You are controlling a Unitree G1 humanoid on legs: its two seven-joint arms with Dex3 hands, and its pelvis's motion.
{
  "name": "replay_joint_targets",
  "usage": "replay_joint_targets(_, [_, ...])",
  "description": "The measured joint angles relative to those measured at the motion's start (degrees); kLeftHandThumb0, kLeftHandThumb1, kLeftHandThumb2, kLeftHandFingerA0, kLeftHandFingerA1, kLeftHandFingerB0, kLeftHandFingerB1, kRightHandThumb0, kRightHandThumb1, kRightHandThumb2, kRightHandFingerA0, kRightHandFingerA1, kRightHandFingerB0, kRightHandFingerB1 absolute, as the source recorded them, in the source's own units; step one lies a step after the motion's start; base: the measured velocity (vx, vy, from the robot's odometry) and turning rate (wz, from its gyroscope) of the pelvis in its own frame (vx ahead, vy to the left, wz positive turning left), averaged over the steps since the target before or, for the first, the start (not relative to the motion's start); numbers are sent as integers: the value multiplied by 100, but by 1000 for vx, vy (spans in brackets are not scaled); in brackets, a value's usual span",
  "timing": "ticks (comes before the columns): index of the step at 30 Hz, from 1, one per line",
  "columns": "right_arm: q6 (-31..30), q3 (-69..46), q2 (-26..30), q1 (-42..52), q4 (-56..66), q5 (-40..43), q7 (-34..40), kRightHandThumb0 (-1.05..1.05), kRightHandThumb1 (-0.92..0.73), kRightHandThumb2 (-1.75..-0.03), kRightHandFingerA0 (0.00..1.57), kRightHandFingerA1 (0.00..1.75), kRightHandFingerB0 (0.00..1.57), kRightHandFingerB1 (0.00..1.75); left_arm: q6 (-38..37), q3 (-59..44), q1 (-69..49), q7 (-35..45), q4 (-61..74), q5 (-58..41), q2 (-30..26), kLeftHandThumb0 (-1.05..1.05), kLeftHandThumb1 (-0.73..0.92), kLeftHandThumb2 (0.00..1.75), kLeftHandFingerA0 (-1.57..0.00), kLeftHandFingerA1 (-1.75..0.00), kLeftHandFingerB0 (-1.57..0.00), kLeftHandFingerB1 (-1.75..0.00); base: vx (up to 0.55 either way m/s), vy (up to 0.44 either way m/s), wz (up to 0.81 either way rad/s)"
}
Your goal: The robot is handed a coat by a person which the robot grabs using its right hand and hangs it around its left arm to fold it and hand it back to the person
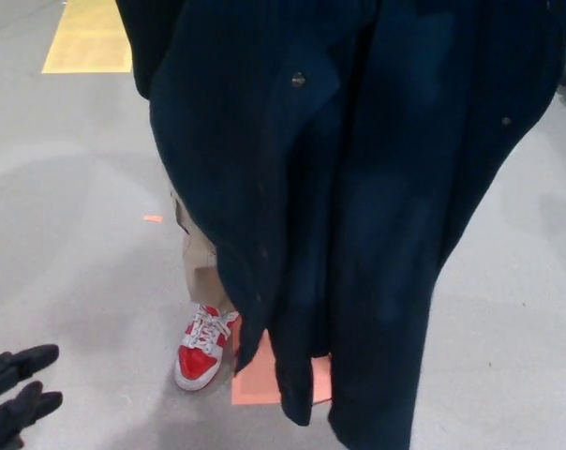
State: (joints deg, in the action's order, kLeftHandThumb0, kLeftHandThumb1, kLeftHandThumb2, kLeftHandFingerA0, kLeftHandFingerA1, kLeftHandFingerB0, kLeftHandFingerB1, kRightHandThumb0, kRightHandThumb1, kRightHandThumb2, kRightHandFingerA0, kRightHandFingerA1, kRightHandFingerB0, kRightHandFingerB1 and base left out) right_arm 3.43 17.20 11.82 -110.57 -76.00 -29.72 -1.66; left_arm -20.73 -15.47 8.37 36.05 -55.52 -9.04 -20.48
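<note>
A dark navy coat [358, 187] hangs down through the middle and right of the head view, from the top edge almost to the bottom. A snap button shows near its top. What holds it up is out of frame. My left hand [16, 394] sits low at the bottom left corner, well apart from the coat, its black fingers [25, 360] spread with nothing in them. My right hand does not show. Behind the coat stands a person; a beige trouser leg [197, 253] and a red and white shoe [202, 349] are visible.
Grey floor [77, 234] spreads around. An orange square floor mark [257, 380] lies under the coat's hem beside the shoe. A yellow floor mark [88, 36] is at the top left. A small orange fleck [153, 218] lies left of the leg.
</note>
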Motion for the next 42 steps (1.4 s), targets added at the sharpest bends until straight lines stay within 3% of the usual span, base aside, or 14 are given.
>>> replay_joint_targets(7, [-4, 16, -28, 70, -6, -3, -1, -34, -86, -65, 109, 71, 89, 72, 449, -367, -442, 725, 1327, -589, -174, -75, 92, 70, -33, -38, -25, -34, 0, 0, 0])
replay_joint_targets(10, [-2, 46, -40, 144, -11, -13, -1, -33, -88, -66, 101, 84, 82, 77, 641, -484, -754, 1012, 2025, -858, -233, -78, 92, 69, -32, -38, -24, -35, 0, 0, 0])
replay_joint_targets(13, [-3, 87, -49, 223, -26, -30, -2, -29, -87, -66, 102, 116, 70, 118, 807, -542, -1042, 1255, 2673, -1087, -257, -80, 92, 70, -32, -38, -24, -34, 0, 0, 0])
replay_joint_targets(16, [-3, 135, -70, 275, -50, -50, -3, -28, -84, -64, 105, 109, 79, 100, 971, -534, -1339, 1450, 3384, -1285, -261, -81, 91, 69, -26, -37, -20, -33, 0, 0, 0])
replay_joint_targets(17, [-3, 156, -82, 292, -59, -58, -3, -32, -84, -64, 105, 85, 81, 84, 1027, -517, -1445, 1516, 3656, -1356, -262, -80, 91, 68, -28, -37, -23, -33, 0, 0, 0])
replay_joint_targets(19, [-6, 185, -114, 309, -85, -68, -3, -33, -84, -64, 110, 88, 84, 97, 1140, -451, -1632, 1616, 4160, -1473, -265, -82, 89, 67, -29, -37, -23, -33, 0, 0, 0])
replay_joint_targets(28, [-32, 213, -509, 310, -125, -96, -3, -36, -84, -67, 92, 138, 78, 114, 1827, 490, -1927, 1852, 6127, -1871, -269, -79, 87, 66, -23, -39, -15, -34, 0, 0, 0])
replay_joint_targets(29, [-32, 211, -565, 310, -125, -95, -3, -36, -83, -64, 104, 83, 85, 90, 1921, 640, -1902, 1868, 6286, -1903, -269, -79, 88, 66, -24, -39, -15, -34, 0, 0, 0])
replay_joint_targets(30, [-32, 209, -610, 309, -126, -96, -3, -37, -85, -64, 100, 70, 86, 78, 2007, 795, -1858, 1876, 6405, -1920, -269, -82, 73, 93, -17, -46, -13, -43, 0, 0, 0])
replay_joint_targets(35, [-31, 193, -873, 277, -126, -92, -9, -30, -80, -62, 111, 98, 82, 107, 2462, 1580, -1442, 1845, 6818, -1918, -264, -77, 86, 64, -24, -39, -15, -35, 0, 0, 0])
replay_joint_targets(36, [-26, 172, -908, 268, -126, -87, -10, -30, -79, -64, 112, 82, 82, 74, 2540, 1690, -1365, 1822, 6847, -1916, -261, -77, 86, 65, -23, -38, -14, -35, 0, 0, 0])
replay_joint_targets(37, [-18, 145, -946, 261, -126, -81, -17, -31, -79, -64, 102, 72, 64, 44, 2624, 1811, -1265, 1797, 6862, -1908, -249, -80, 71, 91, -16, -45, -13, -44, 0, 0, 0])
replay_joint_targets(38, [-10, 119, -986, 250, -126, -71, -28, -30, -75, -62, 100, 88, 80, 73, 2697, 1928, -1164, 1767, 6863, -1897, -234, -38, 53, 110, 0, -48, 0, -49, 0, 0, 0])
replay_joint_targets(42, [30, 28, -1244, 116, -109, -18, -114, -34, -80, -64, 116, 78, 89, 79, 3028, 2494, -630, 1600, 6663, -1766, -80, -39, 51, 109, 0, -48, 0, -49, 0, 0, 0])
